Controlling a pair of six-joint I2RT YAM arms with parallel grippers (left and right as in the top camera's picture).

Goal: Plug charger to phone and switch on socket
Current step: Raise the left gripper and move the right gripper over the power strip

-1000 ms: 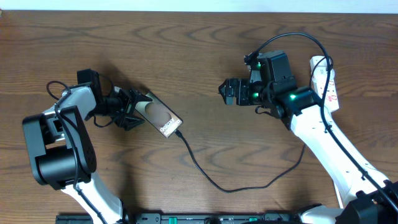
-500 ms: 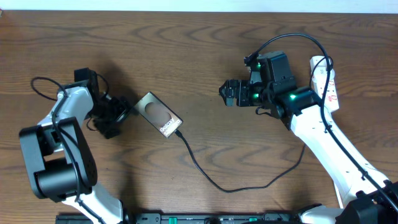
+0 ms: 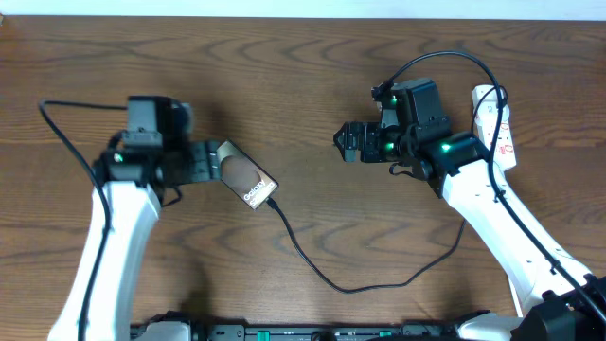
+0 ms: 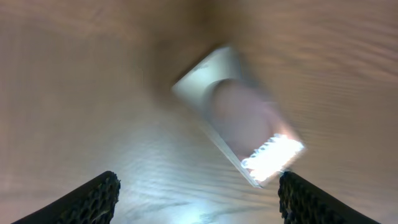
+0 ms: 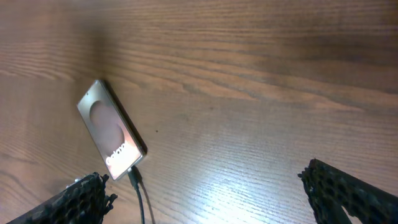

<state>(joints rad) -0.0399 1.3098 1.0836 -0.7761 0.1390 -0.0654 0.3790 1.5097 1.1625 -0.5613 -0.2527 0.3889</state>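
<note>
The phone (image 3: 243, 175) lies flat on the wooden table, left of centre, back up with white lettering. It also shows in the left wrist view (image 4: 236, 124), blurred, and in the right wrist view (image 5: 112, 134). The charger (image 3: 327, 277), a thin black cable, has its plug tip at the phone's lower end (image 5: 134, 176) and loops right toward the socket (image 3: 497, 123), a white power strip partly hidden behind the right arm. My left gripper (image 3: 201, 161) is open and empty just left of the phone. My right gripper (image 3: 348, 140) is open and empty above the table's centre.
A black cable loops from the left arm toward the table's left edge (image 3: 57, 118). The right arm's own black cable arches above its wrist (image 3: 445, 59). A pale wall strip runs along the table's far edge (image 3: 303, 8).
The left arm pulled back left from the phone, then swung round; its open gripper is again beside the phone's left end. Phone, cable and right arm have not moved.
</note>
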